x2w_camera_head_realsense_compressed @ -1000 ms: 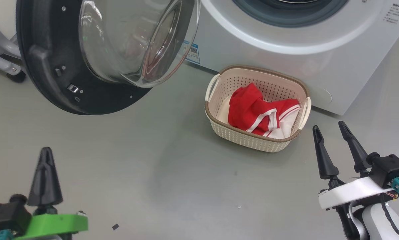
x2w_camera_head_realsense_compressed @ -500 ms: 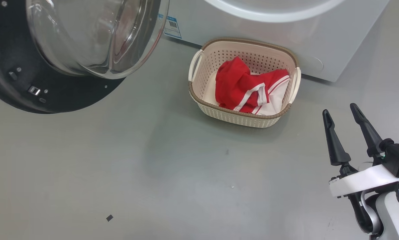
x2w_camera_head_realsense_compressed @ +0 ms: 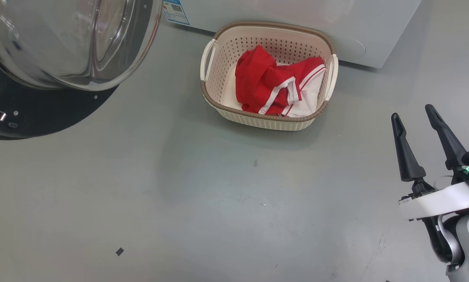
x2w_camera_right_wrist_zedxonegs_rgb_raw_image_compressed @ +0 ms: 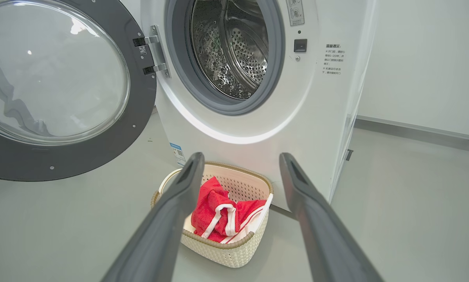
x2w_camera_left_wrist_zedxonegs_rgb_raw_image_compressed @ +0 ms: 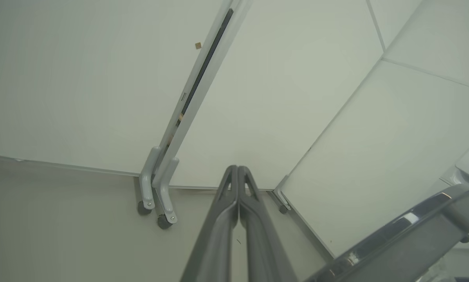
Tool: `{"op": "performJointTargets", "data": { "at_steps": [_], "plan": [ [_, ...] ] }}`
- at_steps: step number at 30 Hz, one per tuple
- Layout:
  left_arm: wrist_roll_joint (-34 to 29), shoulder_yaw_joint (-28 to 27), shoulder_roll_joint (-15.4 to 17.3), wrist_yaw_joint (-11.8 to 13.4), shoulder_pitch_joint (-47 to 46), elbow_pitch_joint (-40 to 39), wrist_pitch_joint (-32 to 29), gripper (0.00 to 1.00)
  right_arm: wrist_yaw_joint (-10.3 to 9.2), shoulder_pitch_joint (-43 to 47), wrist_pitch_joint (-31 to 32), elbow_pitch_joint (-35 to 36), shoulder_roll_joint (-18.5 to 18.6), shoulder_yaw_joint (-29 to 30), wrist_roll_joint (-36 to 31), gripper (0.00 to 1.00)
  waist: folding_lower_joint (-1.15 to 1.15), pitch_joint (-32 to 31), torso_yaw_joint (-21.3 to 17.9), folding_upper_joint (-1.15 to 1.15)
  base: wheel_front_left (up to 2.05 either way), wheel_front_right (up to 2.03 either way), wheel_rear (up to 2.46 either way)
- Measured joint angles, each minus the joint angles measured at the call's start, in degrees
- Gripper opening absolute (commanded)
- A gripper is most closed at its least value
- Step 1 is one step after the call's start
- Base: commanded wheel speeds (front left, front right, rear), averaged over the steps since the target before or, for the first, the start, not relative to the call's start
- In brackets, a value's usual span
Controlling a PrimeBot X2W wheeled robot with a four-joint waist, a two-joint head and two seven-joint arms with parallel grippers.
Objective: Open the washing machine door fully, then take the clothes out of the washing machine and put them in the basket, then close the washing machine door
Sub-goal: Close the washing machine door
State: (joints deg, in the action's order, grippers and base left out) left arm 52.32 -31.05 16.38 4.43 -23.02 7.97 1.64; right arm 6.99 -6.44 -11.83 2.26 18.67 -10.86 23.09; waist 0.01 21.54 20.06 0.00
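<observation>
Glossy black plastic rings the door (x2w_camera_head_realsense_compressed: 27,117), with a bulging glass bowl at its centre. It stands swung wide at the robot's left, hung on 2 hinges (x2w_camera_right_wrist_zedxonegs_rgb_raw_image_compressed: 152,55) at the washer's (x2w_camera_right_wrist_zedxonegs_rgb_raw_image_compressed: 305,117) left side. The visible part of the drum (x2w_camera_right_wrist_zedxonegs_rgb_raw_image_compressed: 234,43) looks bare. The red and white clothes (x2w_camera_head_realsense_compressed: 273,84) lie heaped in the basket (x2w_camera_head_realsense_compressed: 258,119), which sits on the floor (x2w_camera_head_realsense_compressed: 179,196) close against the washer's front. Judging by that, only the closing is left.

The door is probably stiff and fairly heavy for its size, free to move only along its hinge arc. The rim looks smooth and likely slippery to pinch, and the glass is the fragile part. A flat push on the rim's outer face, far from the hinges, seems safer than a grip. The latch will likely want a firm last press.

The left gripper (x2w_camera_left_wrist_zedxonegs_rgb_raw_image_compressed: 237,168) has its 2 fingers pressed together on nothing. In the left wrist view the door's rim (x2w_camera_left_wrist_zedxonegs_rgb_raw_image_compressed: 395,239) shows at lower right, near the fingers but apart from them, so this arm seems better placed.

The right gripper (x2w_camera_head_realsense_compressed: 412,111) is spread wide and empty. It hangs right of the basket and well apart from the door.
</observation>
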Motion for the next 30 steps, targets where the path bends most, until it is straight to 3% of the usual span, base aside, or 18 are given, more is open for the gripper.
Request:
{"op": "performJointTargets", "data": {
  "at_steps": [2,13,30],
  "plan": [
    [4.5,-2.5,-1.3,0.8,-2.9,2.8,-1.9,0.0,0.0,0.0,0.0,0.2,0.3,0.2,0.0,1.0,0.0,0.3,-0.2,0.0,0.0,0.0,0.0],
    [15.2,-9.9,-1.6,2.4,-10.8,14.4,-11.4,0.0,0.0,-0.1,0.0,0.7,0.5,-0.2,0.1,1.0,0.0,1.2,-0.7,0.0,0.0,0.0,0.0],
    [18.2,-9.7,-2.4,2.8,-17.9,27.5,-23.9,0.0,0.0,-0.8,-0.1,0.9,0.5,-0.7,1.0,1.0,0.0,1.2,-1.6,0.0,0.0,0.0,0.0]
  ]
}}
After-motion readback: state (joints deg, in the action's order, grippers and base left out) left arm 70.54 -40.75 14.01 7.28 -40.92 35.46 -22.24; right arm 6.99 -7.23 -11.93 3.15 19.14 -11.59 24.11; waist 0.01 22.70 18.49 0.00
